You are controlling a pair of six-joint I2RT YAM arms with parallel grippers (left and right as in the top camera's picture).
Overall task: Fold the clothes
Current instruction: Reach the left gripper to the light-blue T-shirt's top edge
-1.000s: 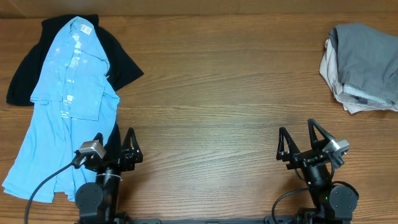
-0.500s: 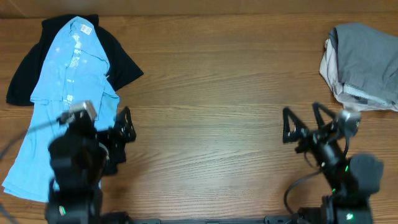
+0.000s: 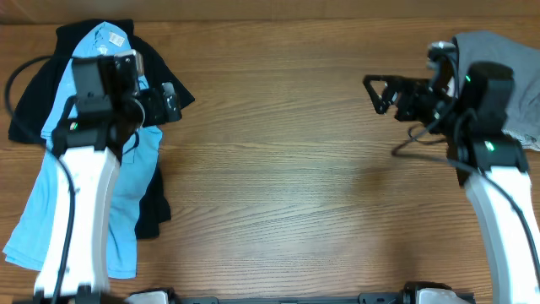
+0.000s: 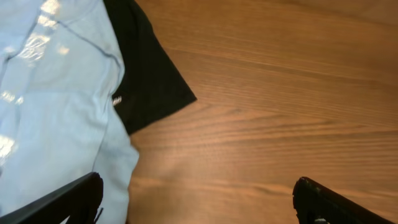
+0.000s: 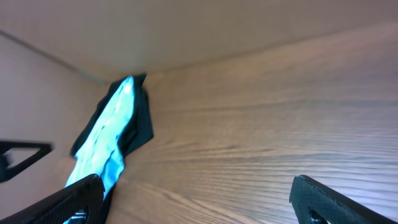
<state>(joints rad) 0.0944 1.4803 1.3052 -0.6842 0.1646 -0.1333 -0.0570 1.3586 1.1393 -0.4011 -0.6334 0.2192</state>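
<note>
A light blue T-shirt [image 3: 32, 211] with white lettering lies spread along the table's left side, on top of a black shirt [image 3: 24, 97]. My left gripper [image 3: 169, 100] is open and empty above the right edge of both shirts. In the left wrist view the blue shirt [image 4: 50, 93] and the black sleeve [image 4: 152, 78] with a small white logo lie just ahead of the open left gripper [image 4: 199, 205]. My right gripper [image 3: 377, 91] is open and empty over bare wood at the far right. The right wrist view shows both shirts [image 5: 106, 146] far off, beyond the open right gripper [image 5: 196, 202].
A pile of grey and pale folded clothes [image 3: 498, 59] lies at the far right corner, partly under my right arm. The wooden table [image 3: 278, 169] runs between the arms. A back wall shows in the right wrist view.
Both arms have risen from the near edge and reached away. The left gripper came over the shirts' right edge. The right gripper moved up beside the grey pile. Both stayed open.
</note>
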